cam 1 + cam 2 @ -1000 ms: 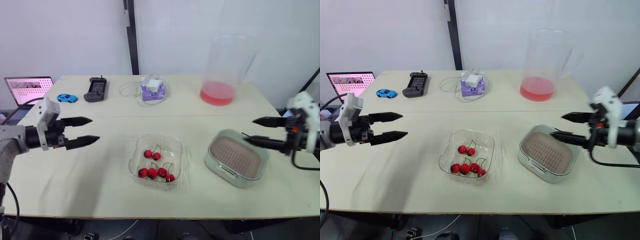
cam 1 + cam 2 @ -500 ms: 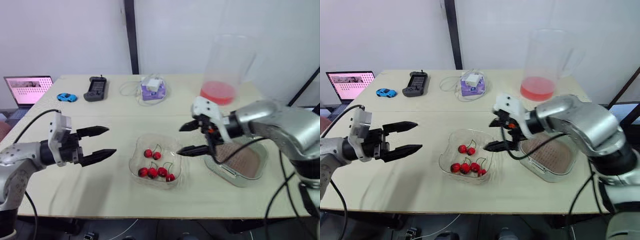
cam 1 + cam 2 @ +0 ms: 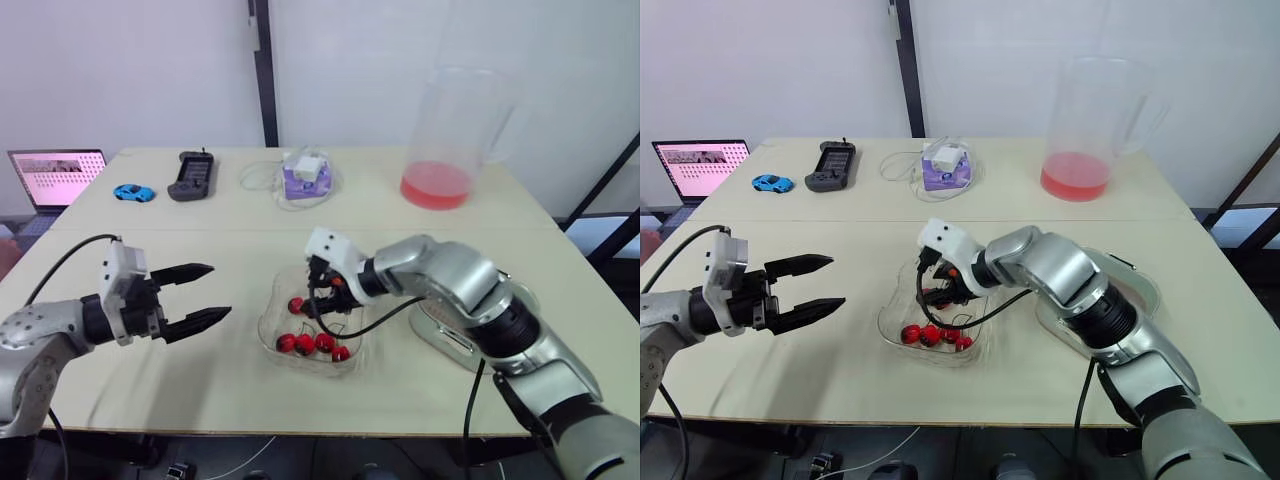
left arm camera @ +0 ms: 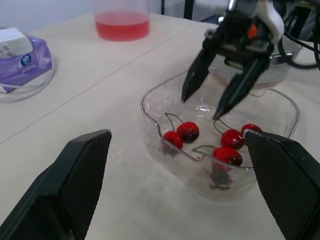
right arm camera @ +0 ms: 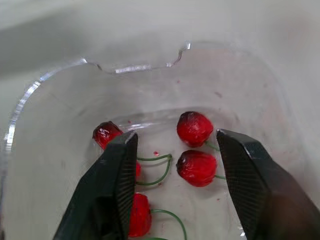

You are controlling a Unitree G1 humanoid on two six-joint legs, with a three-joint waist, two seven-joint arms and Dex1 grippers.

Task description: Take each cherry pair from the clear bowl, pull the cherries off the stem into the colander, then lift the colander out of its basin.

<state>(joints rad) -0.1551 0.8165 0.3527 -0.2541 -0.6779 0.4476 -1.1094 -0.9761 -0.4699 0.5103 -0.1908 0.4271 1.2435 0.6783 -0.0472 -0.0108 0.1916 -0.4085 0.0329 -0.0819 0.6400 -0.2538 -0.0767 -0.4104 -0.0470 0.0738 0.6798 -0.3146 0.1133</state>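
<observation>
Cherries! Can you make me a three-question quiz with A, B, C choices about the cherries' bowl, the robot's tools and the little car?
1. Where is the right tool?
A. inside a drawer
B. reaching down into the clear bowl, just over the cherries
C. resting on a chair

2. What colour is the toy car?
A. blue
B. yellow
C. green

3. How is the left tool?
A. shut on a cherry
B. open and holding nothing
C. shut on a spoon

Answers:
1 B, because its two black fingers point down inside the bowl's rim.
2 A, because the car at the far side of the table is bright blue.
3 B, because its fingers are spread apart with only air between them.
</observation>
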